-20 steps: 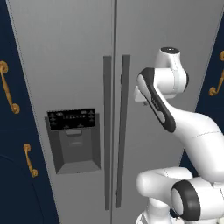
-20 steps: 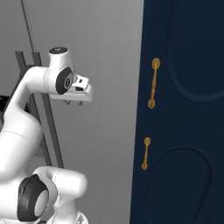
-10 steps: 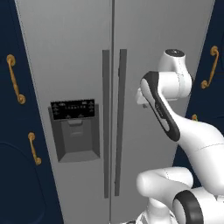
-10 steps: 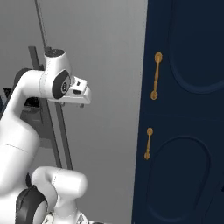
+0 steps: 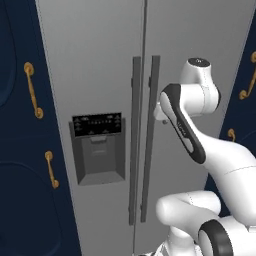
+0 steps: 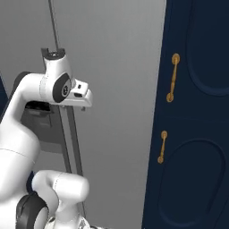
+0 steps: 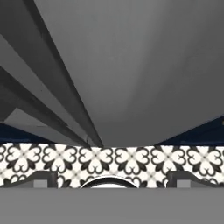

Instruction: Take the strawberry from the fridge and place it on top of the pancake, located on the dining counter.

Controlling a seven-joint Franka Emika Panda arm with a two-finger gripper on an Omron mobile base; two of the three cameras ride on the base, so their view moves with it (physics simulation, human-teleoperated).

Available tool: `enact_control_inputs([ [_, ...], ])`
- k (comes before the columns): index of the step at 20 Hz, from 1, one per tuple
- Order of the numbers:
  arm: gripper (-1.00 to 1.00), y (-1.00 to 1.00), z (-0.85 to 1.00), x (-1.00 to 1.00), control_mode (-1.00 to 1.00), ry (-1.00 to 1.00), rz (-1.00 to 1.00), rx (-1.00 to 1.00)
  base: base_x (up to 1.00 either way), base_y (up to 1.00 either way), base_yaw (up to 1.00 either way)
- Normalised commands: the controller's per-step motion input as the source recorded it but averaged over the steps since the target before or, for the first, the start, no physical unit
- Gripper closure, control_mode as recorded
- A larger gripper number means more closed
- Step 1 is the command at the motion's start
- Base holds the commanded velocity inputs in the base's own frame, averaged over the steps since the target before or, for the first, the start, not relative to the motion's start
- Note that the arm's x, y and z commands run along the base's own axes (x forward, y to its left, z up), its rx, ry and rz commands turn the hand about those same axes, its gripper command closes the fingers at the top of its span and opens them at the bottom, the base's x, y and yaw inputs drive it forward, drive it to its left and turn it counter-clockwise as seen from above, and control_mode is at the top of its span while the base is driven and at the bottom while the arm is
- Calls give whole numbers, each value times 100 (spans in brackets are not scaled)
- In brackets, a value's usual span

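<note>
The robot's jaws are standing wide apart at the bottom of the hand view, holding nothing. The tall grey two-door fridge [image 5: 125,75] is standing upright in the middle of the left base view, doors shut, its long dark handles [image 5: 136,140] running up and down. Since before, the fridge has shifted a little to the right in that view.

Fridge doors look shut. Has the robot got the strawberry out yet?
Not yet. Nothing looks done: both doors of the fridge are closed. The gripper is open and empty, facing the grey door near the dark handles. Left: open the fridge, take the strawberry, carry it to the pancake.
</note>
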Motion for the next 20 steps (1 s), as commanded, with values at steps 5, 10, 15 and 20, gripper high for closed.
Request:
enact_control_inputs([
  [5,-100,0,0,0,100,0,0,0,0,45,-7],
  [10,-100,0,0,0,100,0,0,0,0,35,-4],
  [15,-100,0,0,0,100,0,0,0,0,45,-3],
  [20,-100,0,0,0,100,0,0,0,-28,6,-5],
])
